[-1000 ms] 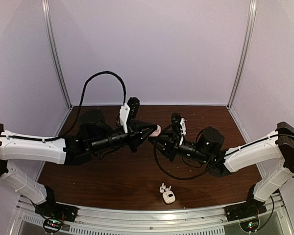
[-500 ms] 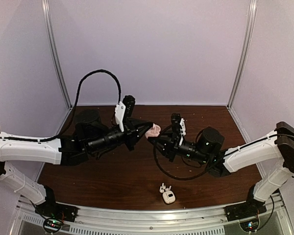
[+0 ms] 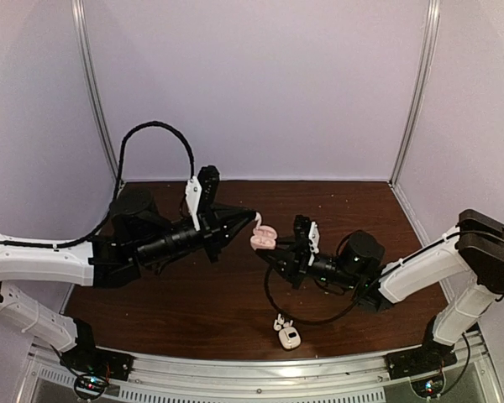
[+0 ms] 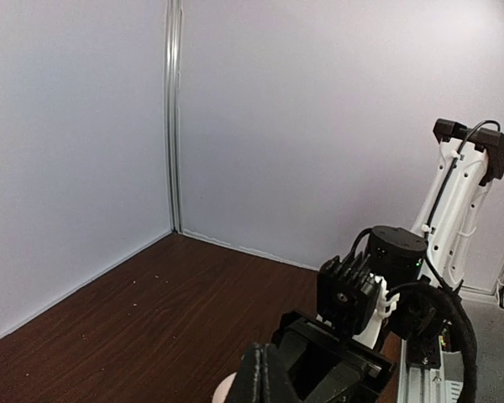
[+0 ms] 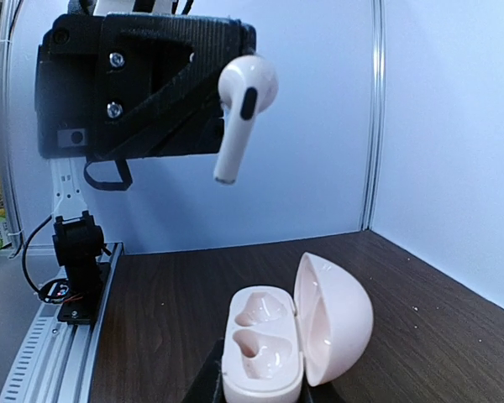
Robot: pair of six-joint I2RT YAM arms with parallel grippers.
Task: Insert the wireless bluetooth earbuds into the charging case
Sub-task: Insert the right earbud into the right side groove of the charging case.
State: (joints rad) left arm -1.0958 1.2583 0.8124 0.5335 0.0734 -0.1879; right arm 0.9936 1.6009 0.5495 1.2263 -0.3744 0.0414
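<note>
My right gripper (image 5: 273, 395) is shut on a pale pink charging case (image 5: 277, 344). The case's lid stands open to the right and both sockets are bare. Above it hangs one pale earbud (image 5: 239, 109), stem down, pinched in my shut left gripper (image 5: 193, 101). From above, the left gripper (image 3: 254, 220) is just over the case (image 3: 263, 237), and the right gripper (image 3: 279, 254) comes from the right. In the left wrist view the shut fingers (image 4: 269, 378) hide the earbud. A small white case (image 3: 291, 338) lies by the near edge with two tiny white earbuds (image 3: 281, 321) beside it.
The brown table (image 3: 193, 294) is walled by pale panels at the back and sides. A metal rail (image 3: 235, 369) runs along the near edge. The left arm's black cable (image 3: 151, 134) loops high above the table.
The left arm has drawn back to the left. The right gripper has moved nearer and lower with the pink case. The two tips, close together before, now stand apart with the case open.
</note>
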